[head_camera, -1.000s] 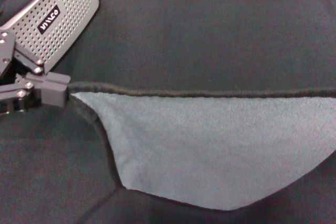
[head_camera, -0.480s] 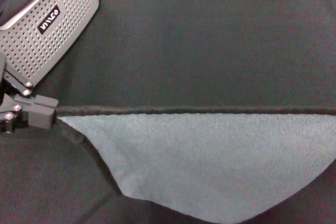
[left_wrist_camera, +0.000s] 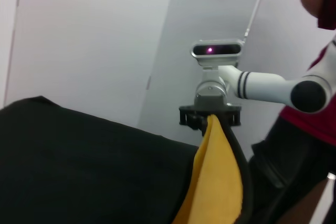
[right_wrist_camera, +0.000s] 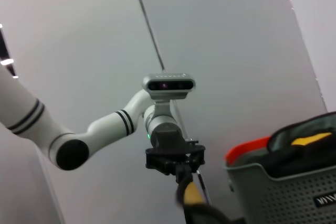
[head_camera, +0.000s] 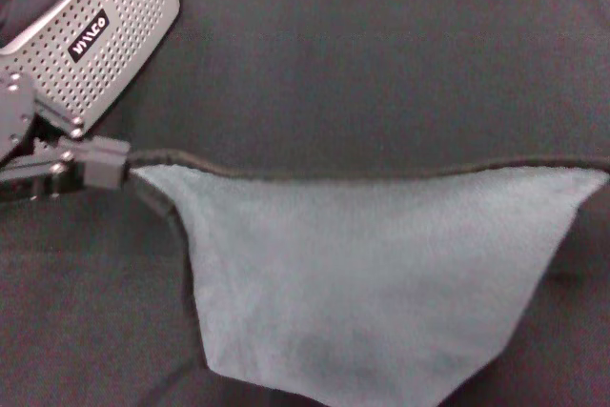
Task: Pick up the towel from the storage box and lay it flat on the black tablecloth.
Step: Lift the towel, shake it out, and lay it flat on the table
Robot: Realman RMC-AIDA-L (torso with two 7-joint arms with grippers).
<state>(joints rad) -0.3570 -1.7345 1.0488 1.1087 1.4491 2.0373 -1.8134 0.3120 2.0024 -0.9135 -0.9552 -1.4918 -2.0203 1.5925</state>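
Towel (head_camera: 362, 274) held with its top edge sagging above the tablecloth (head_camera: 381, 64); left gripper (head_camera: 112, 164) and right gripper (left_wrist_camera: 210, 116) each pinch a top corner, keeping it spread for laying.

storage box (head_camera: 105, 26) label reads "wilco" (white lettering)

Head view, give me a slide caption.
Left gripper pinching the towel corner, spread over the black tablecloth.

One held towel (head_camera: 362, 274), one storage box (head_camera: 100, 35) with more cloths in it, one black tablecloth (head_camera: 381, 64).
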